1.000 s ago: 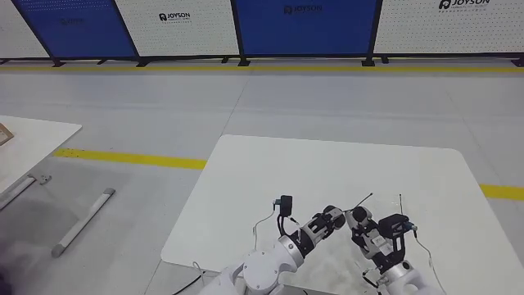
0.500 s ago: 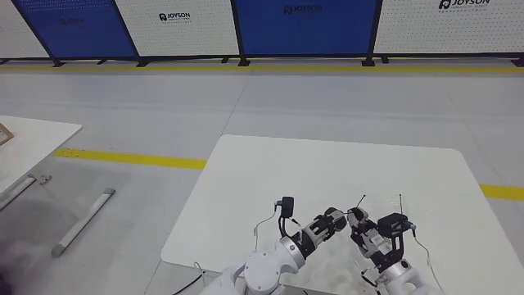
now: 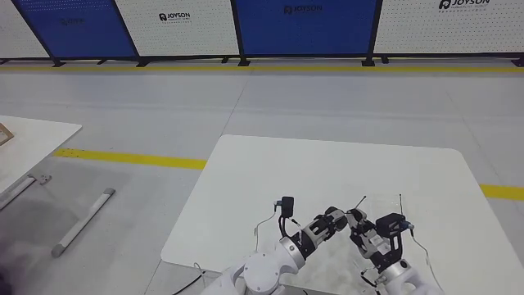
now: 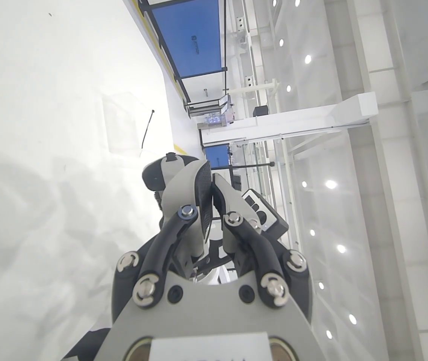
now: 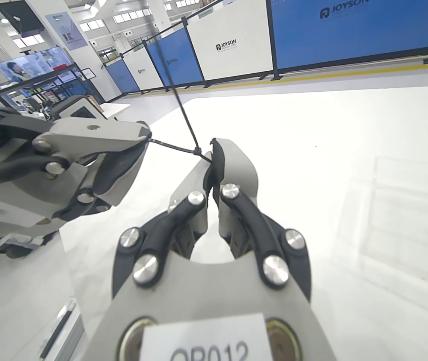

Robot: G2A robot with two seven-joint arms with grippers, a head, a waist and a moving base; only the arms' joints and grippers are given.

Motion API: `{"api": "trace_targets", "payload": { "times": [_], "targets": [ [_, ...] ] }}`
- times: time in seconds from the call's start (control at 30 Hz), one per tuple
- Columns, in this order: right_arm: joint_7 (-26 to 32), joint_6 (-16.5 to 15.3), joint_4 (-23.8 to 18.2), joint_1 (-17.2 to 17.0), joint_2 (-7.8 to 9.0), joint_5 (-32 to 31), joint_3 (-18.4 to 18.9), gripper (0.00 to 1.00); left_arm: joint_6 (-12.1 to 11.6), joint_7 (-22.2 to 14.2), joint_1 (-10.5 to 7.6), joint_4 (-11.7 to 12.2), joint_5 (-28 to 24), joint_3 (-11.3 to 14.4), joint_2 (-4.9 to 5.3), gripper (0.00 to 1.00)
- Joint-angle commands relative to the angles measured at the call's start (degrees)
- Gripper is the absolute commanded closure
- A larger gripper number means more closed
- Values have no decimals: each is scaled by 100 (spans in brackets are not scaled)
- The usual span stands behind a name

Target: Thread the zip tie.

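- Right jaws are clenched on the zip tie (image 5: 184, 114) just by its head, above the counter (image 5: 311, 133).
- Left jaws, just beside, pinch the short strap; the long end points up.
- Best to keep the head steady and pull straight, without twisting.
- Farther off, a second tie (image 4: 147, 129) lies flat.

Thin matt black plastic for the zip tie (image 5: 183, 122). On the right gripper (image 5: 214, 149): smooth grey casing, black textured rubbery pads (image 5: 219, 163), glossy metal rivets (image 5: 276, 264). Beneath it, smooth white matt table (image 5: 311, 122); beside it, clear glossy plastic sheet (image 5: 409, 197).
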Motion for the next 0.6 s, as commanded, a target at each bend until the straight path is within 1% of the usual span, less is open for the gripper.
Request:
{"api": "trace_targets", "payload": {
  "times": [0.0,0.13,0.57],
  "targets": [
    [9,10,5,9,-1,-17,-16,100,-24,-12,3,1,-1,-1,1,100],
    [7,29,12,19,-2,-46,-33,100,-170,-24,22,-10,-9,-13,3,100],
    [-18,38,17,12,4,-122,-58,100,-378,-46,57,-37,-48,-52,9,100]
  ]
}}
